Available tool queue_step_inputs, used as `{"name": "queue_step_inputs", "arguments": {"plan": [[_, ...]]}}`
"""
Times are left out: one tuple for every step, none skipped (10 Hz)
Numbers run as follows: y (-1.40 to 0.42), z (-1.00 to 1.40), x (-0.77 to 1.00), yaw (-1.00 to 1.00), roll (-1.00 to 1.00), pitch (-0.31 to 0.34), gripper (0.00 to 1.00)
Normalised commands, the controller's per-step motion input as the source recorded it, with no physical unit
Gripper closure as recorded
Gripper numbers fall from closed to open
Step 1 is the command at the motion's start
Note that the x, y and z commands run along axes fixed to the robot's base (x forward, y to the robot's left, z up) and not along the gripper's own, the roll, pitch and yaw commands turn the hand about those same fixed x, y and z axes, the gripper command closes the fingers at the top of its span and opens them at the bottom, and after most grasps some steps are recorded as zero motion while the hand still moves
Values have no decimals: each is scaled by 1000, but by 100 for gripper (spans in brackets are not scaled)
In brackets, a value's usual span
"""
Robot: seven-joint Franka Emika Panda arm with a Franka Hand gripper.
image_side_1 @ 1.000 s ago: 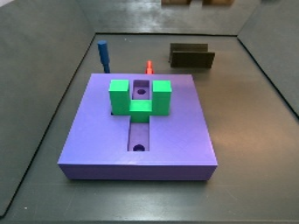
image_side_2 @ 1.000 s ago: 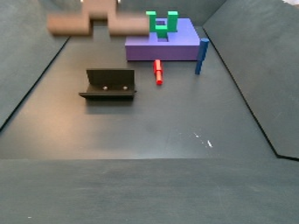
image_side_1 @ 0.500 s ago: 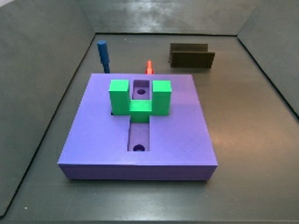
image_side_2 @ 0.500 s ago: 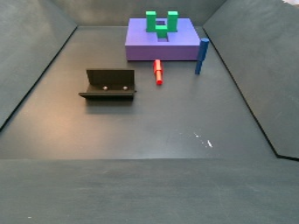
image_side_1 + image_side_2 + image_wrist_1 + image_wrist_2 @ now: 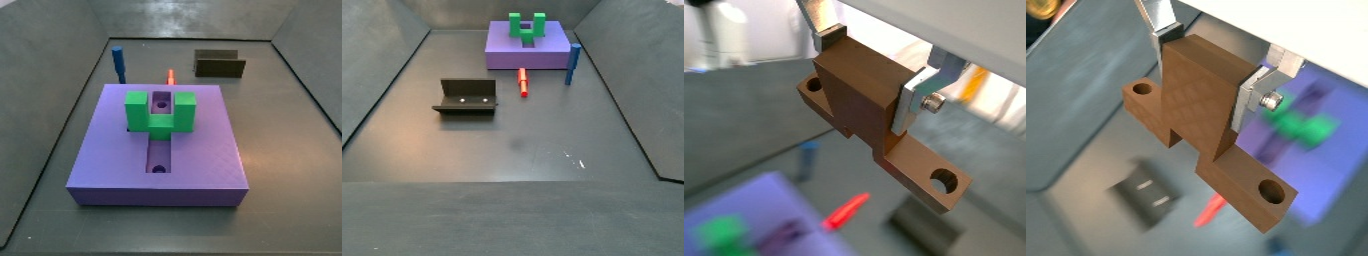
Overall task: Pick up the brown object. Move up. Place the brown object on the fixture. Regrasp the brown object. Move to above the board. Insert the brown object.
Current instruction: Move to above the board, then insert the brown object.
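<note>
Judging by both wrist views, now at the move-up step: gripper (image 5: 871, 70) clamped on the brown object (image 5: 1207, 105), high above the floor and outside both side views; next, lowering it onto the fixture (image 5: 466, 97).

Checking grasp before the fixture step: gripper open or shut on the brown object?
Shut: in both wrist views the gripper fingers clamp the brown object, held above the floor.

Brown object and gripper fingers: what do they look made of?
Brown object, held high above the floor by the gripper: matte, uniform brown, crisp edges and drilled holes; likely plastic or painted wood, no grain visible. Fingers: flat, silvery plates with a screw head, apparently bare metal.
</note>
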Motion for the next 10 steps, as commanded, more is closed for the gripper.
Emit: {"name": "queue_step_inputs", "arguments": {"plan": [[-572,103,-470,-1,-1000,23,100],[-340,52,-297,-2,-1000,18,100],[-153,26,-153,-10,-925,29,100],[-103,32,-106,-6,-680,3,100],[-45,0,-87,-4,-399,-23,100],[-14,6,-62,-5,-279,-29,100],[9,-17,0,-440,-310,0,100],[0,-37,0,-754,-344,0,100],[-77,0,0,-757,-357,-144,100],[-74,0,-3,-717,-394,-166,100]]}}
